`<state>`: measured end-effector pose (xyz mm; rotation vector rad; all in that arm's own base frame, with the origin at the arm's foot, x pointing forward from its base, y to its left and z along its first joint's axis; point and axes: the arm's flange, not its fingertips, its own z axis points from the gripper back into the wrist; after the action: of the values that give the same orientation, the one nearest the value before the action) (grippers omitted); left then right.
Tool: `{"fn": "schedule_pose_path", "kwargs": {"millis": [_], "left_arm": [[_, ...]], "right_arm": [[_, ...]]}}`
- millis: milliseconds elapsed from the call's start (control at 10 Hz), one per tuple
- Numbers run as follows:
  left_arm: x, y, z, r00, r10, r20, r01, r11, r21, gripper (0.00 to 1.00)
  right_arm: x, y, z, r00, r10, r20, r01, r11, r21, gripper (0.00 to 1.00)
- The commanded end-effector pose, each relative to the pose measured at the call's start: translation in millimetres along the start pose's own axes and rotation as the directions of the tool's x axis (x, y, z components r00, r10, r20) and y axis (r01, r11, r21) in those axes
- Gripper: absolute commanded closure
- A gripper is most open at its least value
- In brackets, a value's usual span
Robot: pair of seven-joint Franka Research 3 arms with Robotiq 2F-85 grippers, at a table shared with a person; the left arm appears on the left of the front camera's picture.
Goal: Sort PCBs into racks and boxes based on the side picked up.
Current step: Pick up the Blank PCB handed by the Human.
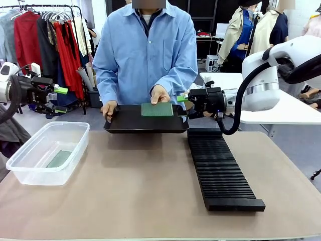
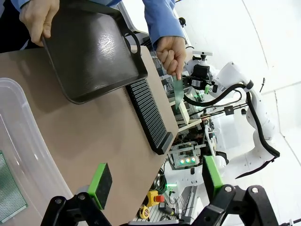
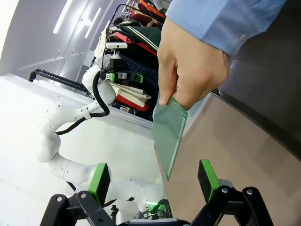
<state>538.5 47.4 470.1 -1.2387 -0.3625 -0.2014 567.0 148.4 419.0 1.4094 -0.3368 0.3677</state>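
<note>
We see left gripper (image 1: 61,99) spread wide by the clear tub (image 1: 30,173), one PCB (image 1: 59,158) flat inside it. A person's hand (image 1: 160,94) holds another PCB (image 1: 156,109) over the black tray (image 1: 145,124), just ahead of right gripper (image 1: 183,107), also spread, gripping nothing.

far left: clothes rail (image 1: 50,6) with red garments (image 1: 26,37) | right: white table (image 1: 286,113) | floor (image 1: 301,145): grey

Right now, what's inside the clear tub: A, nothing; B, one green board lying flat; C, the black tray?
B: a single PCB lies flat on the bottom of the clear tub, while the black tray is held in the person's hand.
</note>
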Motion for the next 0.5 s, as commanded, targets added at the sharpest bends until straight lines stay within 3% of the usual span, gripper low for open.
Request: {"fn": "schedule_pose_path", "kwargs": {"millis": [0,400], "left_arm": [[0.9,-1.0,1.1,1.000,0.005,0.001,-0.005,1.000,0.004,0.00],[0.9,-1.0,1.1,1.000,0.005,0.001,-0.005,1.000,0.004,0.00]], "right_arm": [[7.9,4.6,-12.2,0.999,-0.034,0.023,0.034,0.999,0.001,0.00],[7.9,8.1,-25.2,0.999,-0.041,0.028,0.040,0.999,0.009,0.00]]}}
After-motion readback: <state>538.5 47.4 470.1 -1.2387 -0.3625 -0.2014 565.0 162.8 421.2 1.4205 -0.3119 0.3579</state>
